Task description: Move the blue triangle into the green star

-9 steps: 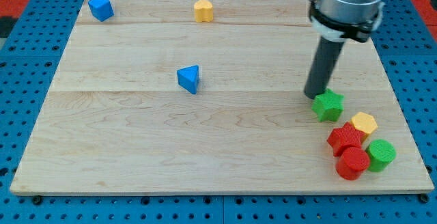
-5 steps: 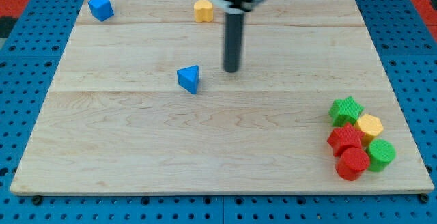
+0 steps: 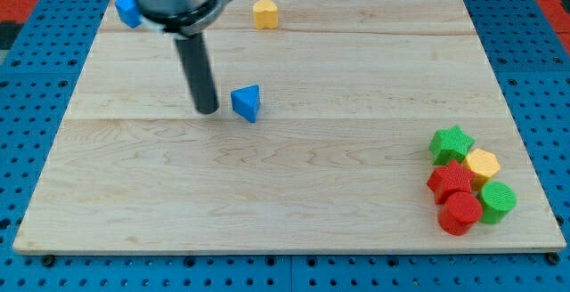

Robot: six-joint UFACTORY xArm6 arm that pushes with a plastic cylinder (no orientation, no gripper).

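Note:
The blue triangle [image 3: 247,103] lies on the wooden board, left of the middle. My tip [image 3: 207,109] stands just to its left, a small gap away. The green star [image 3: 451,144] sits at the view's right, at the top of a cluster of blocks, far from the triangle.
Below the star huddle a yellow hexagon [image 3: 483,163], two red blocks [image 3: 451,182] [image 3: 460,213] and a green cylinder [image 3: 497,201]. A blue block [image 3: 127,10] sits at the top left, partly behind the arm. A yellow block [image 3: 264,12] sits at the top middle.
My tip left the green star after nudging it towards the cluster, crossed the board leftward, passed above the blue triangle and now stands at its left. The triangle has not moved.

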